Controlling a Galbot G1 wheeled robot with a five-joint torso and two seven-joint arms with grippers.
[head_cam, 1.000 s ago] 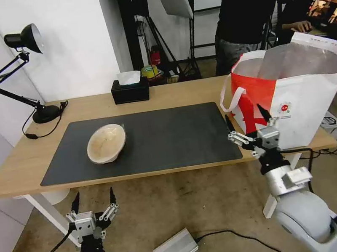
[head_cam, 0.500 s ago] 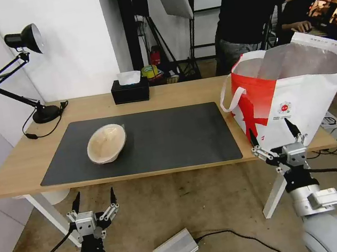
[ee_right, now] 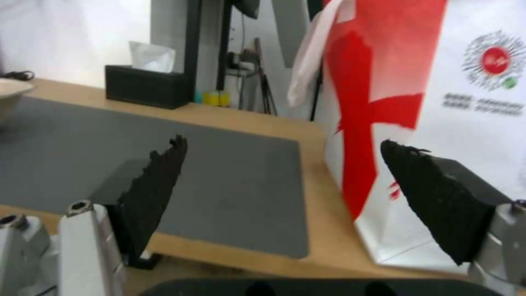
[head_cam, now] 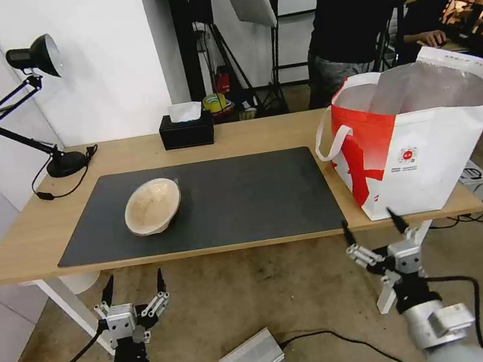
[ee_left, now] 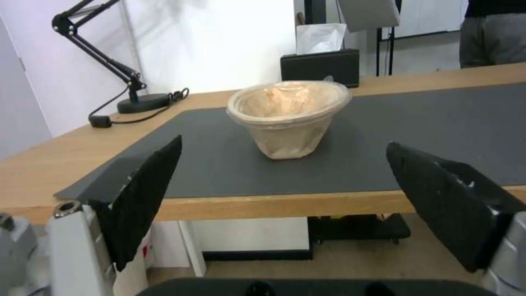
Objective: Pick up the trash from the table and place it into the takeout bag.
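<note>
Your left pincer (head_cam: 134,282) sits at the lower left of the head view, below the near edge of the tabletop (head_cam: 30,236), fingers spread wide and holding nothing. Your right pincer (head_cam: 373,226) is at the lower right, also below that edge, wide open and empty, just under the near corner of the takeout bag (head_cam: 433,156).

The beige bowl (head_cam: 152,206) rests upright on the left part of the dark grey mat (head_cam: 244,199), well back from the mat's front border. In the left wrist view you see it (ee_left: 287,117) between the two fingers and beyond the tabletop edge.

The bag stands at the right end, its base close to the front edge and right of the mat. The mat between bowl and bag is open. A silver box (head_cam: 251,360) and cables lie on the floor between your arms.
</note>
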